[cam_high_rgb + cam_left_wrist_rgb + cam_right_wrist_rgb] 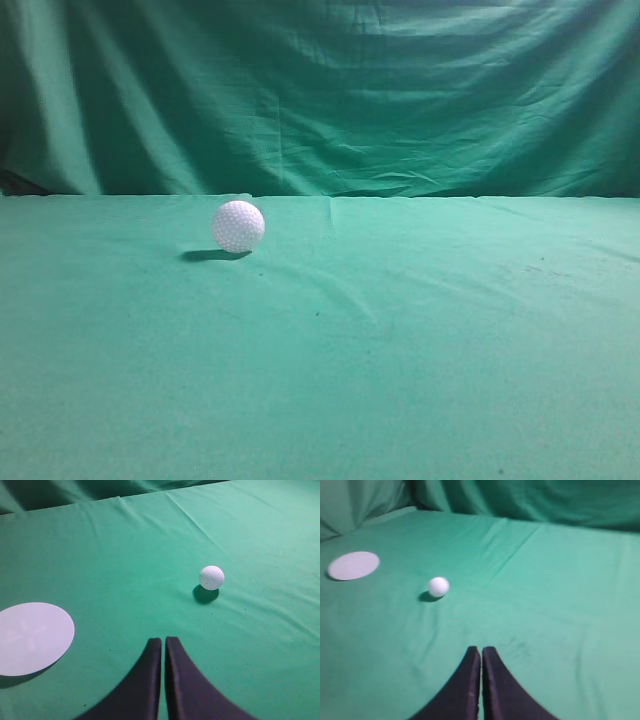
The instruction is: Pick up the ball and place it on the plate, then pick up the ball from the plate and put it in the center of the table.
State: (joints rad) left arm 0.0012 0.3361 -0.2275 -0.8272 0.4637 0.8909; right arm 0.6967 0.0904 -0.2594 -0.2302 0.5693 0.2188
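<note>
The white dimpled ball (238, 226) rests on the green cloth table (400, 360), left of the middle in the exterior view. It also shows in the left wrist view (211, 577) and in the right wrist view (439, 586). A flat white round plate (31, 637) lies on the table, left of the ball; it also shows far left in the right wrist view (353, 565). My left gripper (163, 640) is shut and empty, well short of the ball. My right gripper (481, 650) is shut and empty, to the right of the ball. Neither gripper shows in the exterior view.
A draped green cloth backdrop (320, 90) hangs behind the table's far edge. The tablecloth has shallow wrinkles (330, 280) near the ball. The plate is out of the exterior view.
</note>
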